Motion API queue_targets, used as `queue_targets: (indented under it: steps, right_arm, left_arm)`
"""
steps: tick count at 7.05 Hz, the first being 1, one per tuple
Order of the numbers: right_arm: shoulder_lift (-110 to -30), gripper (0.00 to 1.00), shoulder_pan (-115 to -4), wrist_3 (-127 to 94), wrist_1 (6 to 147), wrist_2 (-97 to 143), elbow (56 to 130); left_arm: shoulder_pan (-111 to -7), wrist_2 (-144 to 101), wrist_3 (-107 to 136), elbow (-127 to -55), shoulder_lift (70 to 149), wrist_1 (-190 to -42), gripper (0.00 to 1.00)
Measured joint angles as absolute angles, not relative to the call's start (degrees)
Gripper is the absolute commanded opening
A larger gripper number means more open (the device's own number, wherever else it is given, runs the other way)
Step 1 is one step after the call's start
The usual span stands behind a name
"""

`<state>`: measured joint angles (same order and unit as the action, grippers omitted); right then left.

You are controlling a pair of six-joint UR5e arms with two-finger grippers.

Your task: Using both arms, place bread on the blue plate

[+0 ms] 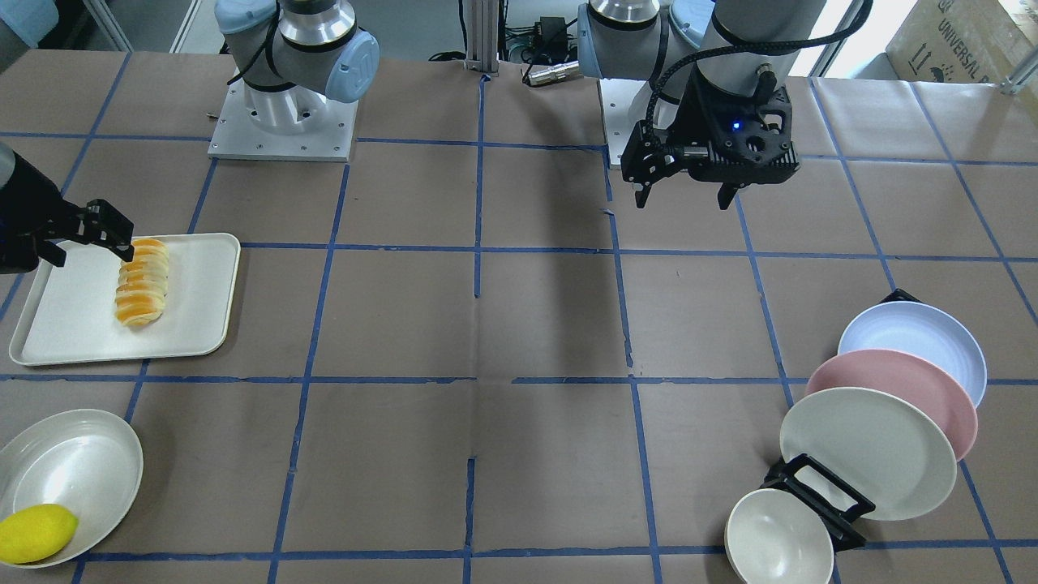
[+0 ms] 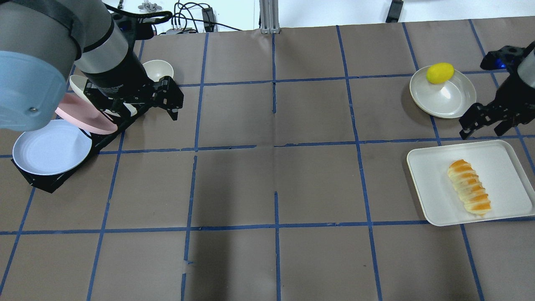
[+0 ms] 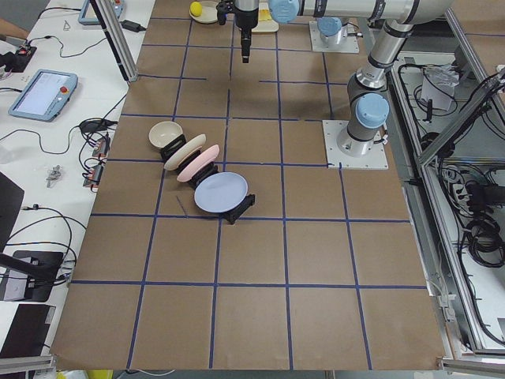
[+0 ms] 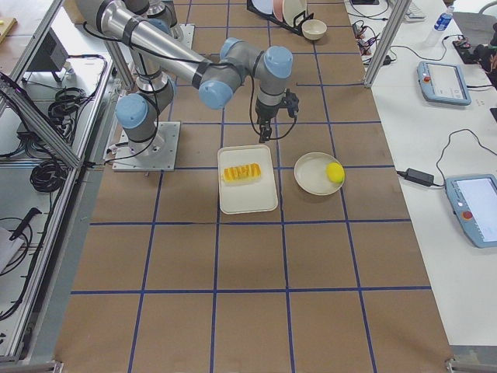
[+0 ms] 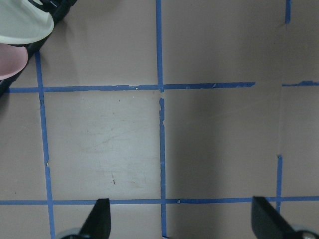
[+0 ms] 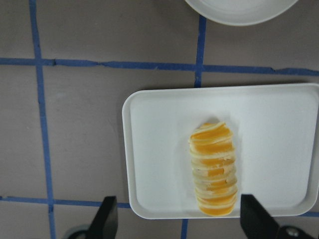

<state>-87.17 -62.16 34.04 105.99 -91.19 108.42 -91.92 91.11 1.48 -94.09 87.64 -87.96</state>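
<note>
While the bread (image 2: 469, 187) lay on the white tray (image 2: 501, 163), the right gripper (image 2: 480, 133) hung near the tray, jaws spread and empty. The left gripper (image 1: 684, 197), likewise spread and empty, hung near the rack (image 2: 42, 184) holding the blue plate (image 2: 50, 150).

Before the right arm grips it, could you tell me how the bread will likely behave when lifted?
The bread looks soft and ribbed, so it will probably squash under a firm pinch. Being long, it may sag if lifted by one end. Lying flat on the tray, it seems unlikely to roll.
</note>
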Motion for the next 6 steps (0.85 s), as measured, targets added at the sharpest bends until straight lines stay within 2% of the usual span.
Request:
queue_targets:
  steps: [2, 6]
  right_arm:
    - [-85.86, 0.88, -58.64, 41.15, 115.97, -91.65, 116.5]
    - [-81.22, 0.89, -55.79, 46.56, 121.22, -91.83, 121.16]
  left_arm:
    - [-86.7, 91.5, -4.37, -95.07, 88.02, -88.59, 1.0]
    - [-62.97, 91.25, -32.75, -96.78, 88.46, -88.36, 1.0]
